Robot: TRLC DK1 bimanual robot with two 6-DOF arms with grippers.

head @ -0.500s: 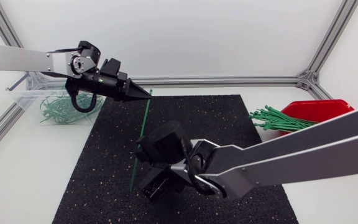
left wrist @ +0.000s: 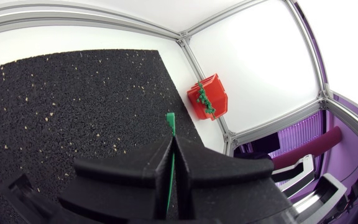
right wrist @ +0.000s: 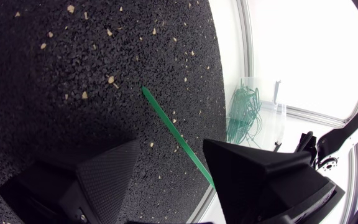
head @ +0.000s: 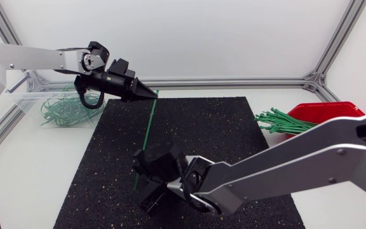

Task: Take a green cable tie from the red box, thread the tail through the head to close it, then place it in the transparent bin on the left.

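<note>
A straight green cable tie (head: pixel 146 140) hangs over the black mat (head: pixel 221 127). My left gripper (head: pixel 150 93) is shut on its upper end, and in the left wrist view the tie (left wrist: pixel 170 155) runs out from between the closed fingertips (left wrist: pixel 157 163). My right gripper (head: pixel 150 194) is low over the mat's front at the tie's lower end. It is open, and the tie (right wrist: pixel 173 130) runs just beyond its fingertips (right wrist: pixel 98 177) without clearly touching either. The red box (head: pixel 326 113) with a bundle of green ties (head: pixel 283 122) sits at the right. The transparent bin (head: pixel 24 100) stands at the left.
The bin holds several closed green ties (head: pixel 62 113). Aluminium frame rails (head: pixel 234 81) run along the table's back and sides. White table surface (head: pixel 43 172) lies left of the mat.
My left gripper has shifted slightly toward the back right with the tie's upper end. My right gripper has moved a little to the front left along the tie's lower end.
</note>
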